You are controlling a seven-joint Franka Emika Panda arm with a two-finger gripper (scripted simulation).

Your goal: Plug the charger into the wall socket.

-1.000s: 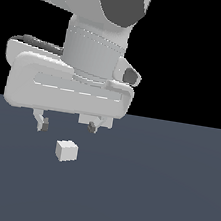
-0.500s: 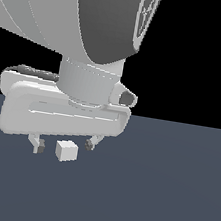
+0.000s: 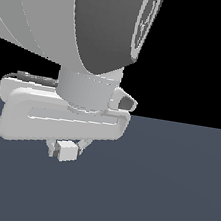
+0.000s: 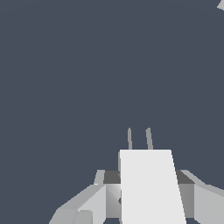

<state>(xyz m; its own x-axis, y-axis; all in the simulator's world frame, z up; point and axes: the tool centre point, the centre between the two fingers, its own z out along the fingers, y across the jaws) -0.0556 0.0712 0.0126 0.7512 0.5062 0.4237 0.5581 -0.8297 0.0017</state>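
The arm fills most of the exterior view, its broad white and dark-grey body hanging over a flat slate-blue worktop (image 3: 168, 203) under a black background. At its lower end, the gripper (image 3: 65, 150) reaches down so that the charger (image 3: 67, 151), a small off-white block, sits between its two fingers (image 3: 52, 149). One finger shows on each side of the block, close against it, but in this view I cannot tell whether they press on it or only flank it.

The wrist view is clearer on the layout: the charger (image 4: 151, 186) appears as a pale block with two thin grey prongs (image 4: 148, 138) standing out of its far face, side by side. The grey fingers (image 4: 192, 199) lie on either side of the block, right up to its flanks, so the gripper looks closed around it. A small pale corner of something (image 4: 221, 4) peeks in at the edge of the wrist view; too little shows to say what it is.
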